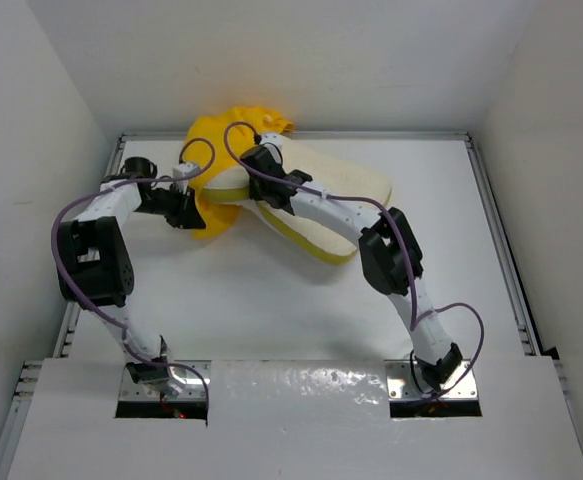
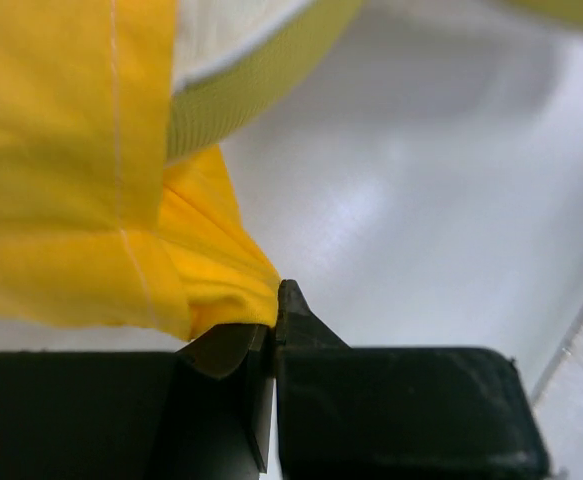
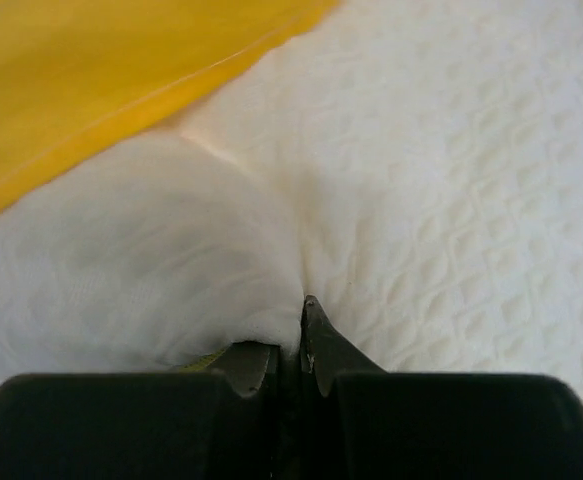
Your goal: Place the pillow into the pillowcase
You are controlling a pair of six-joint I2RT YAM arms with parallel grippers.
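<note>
While left gripper (image 2: 274,322) pinches pillowcase (image 2: 61,150) and right gripper (image 3: 301,332) clamps pillow (image 3: 451,200), push pillow toward ten o'clock, pillowcase mouth taut.

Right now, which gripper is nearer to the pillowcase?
Left. The left gripper pinches the pillowcase itself; the right gripper pinches the pillow, just beside the pillowcase's edge.

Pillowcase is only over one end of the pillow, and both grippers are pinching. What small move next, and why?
Probably draw the pillowcase a little further along the pillow with the left gripper, which is shut on its yellow fabric, while the right gripper, shut on the pillow's cover, holds it steady. Most of the pillow lies outside the case.
</note>
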